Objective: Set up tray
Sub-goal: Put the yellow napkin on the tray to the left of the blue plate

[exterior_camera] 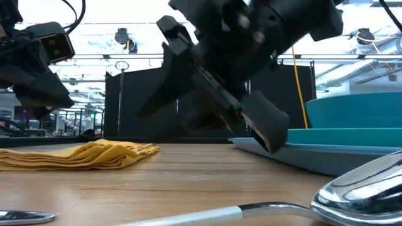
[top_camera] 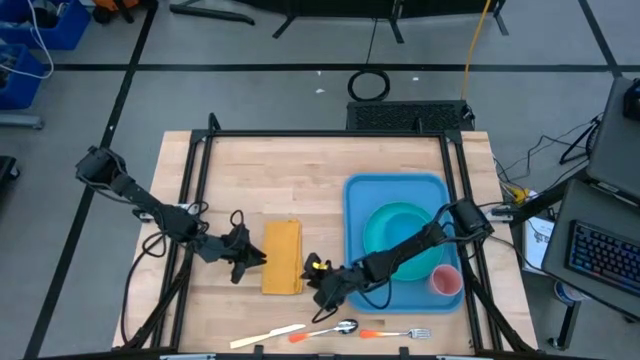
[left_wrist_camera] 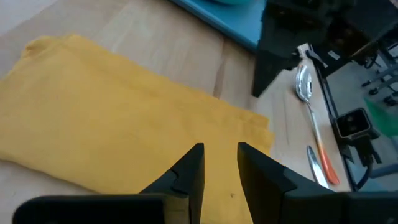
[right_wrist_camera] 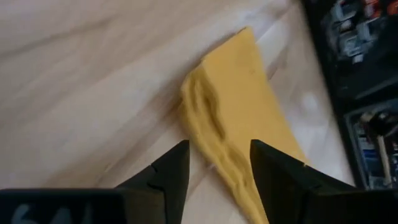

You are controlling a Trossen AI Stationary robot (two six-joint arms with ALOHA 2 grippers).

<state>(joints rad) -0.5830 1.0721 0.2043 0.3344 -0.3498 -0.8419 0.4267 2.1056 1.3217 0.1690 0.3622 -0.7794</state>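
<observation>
— Where is the tray (top_camera: 358, 215) lying?

— On the right part of the wooden table (top_camera: 300, 170), long side running away from the front edge. A turquoise plate (top_camera: 395, 235) sits in it, with a pink cup (top_camera: 446, 281) at its near right corner.

— And the right gripper (top_camera: 322, 287)?

— Just off the tray's near left corner, between the tray and the yellow napkin (top_camera: 282, 256). The right arm reaches across the tray to get there. Its fingers (right_wrist_camera: 171, 174) stand apart with nothing between them; the napkin's folded edge lies below the gap.

— The left gripper (top_camera: 250, 258)?

— At the napkin's far side from the tray, over its left edge. Its fingers (left_wrist_camera: 189, 171) are parted by a narrow gap and grip nothing; the cloth lies flat beneath.

— Anything else near the tray?

— In front of it, along the table's front edge, lie a spoon (top_camera: 335, 329), an orange-handled fork (top_camera: 395, 333) and a pale knife (top_camera: 268, 336).
</observation>
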